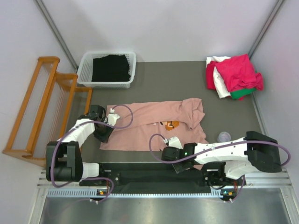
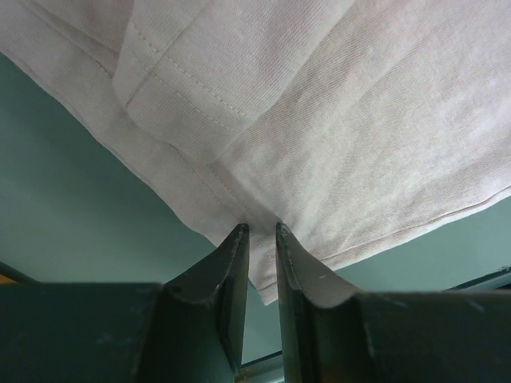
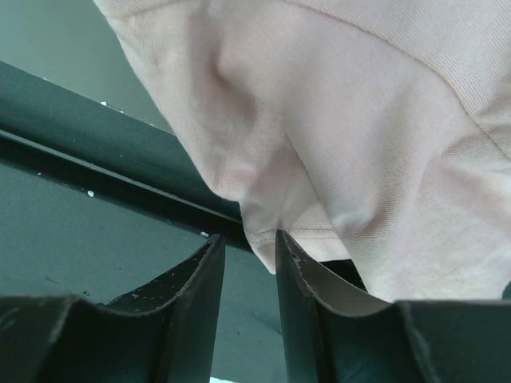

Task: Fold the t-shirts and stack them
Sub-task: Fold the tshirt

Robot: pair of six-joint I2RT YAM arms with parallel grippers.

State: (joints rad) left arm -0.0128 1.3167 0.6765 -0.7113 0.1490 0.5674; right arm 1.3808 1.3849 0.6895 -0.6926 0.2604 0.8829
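The dusty-pink t-shirt [image 1: 149, 123] lies spread across the middle of the table, its right part bunched and folded over, with a bit of orange print showing. My left gripper [image 1: 103, 134] is at its near-left corner. In the left wrist view the jaws [image 2: 262, 227] are slightly apart, with that hem corner of the shirt [image 2: 319, 120] between them. My right gripper [image 1: 167, 154] is at the shirt's near edge. Its jaws [image 3: 249, 239] stand slightly apart, with a fold of the shirt [image 3: 359, 159] hanging between them and touching only the right finger. Crimson-pink [image 1: 240, 72], white [image 1: 219, 84] and green [image 1: 243, 93] shirts are piled at the back right.
A white basket [image 1: 84, 70] holding black cloth stands at the back left. A wooden rack [image 1: 42, 107] stands along the left side. A small pale round object [image 1: 224, 136] sits near the right arm. A black rail [image 1: 140, 168] runs along the near table edge.
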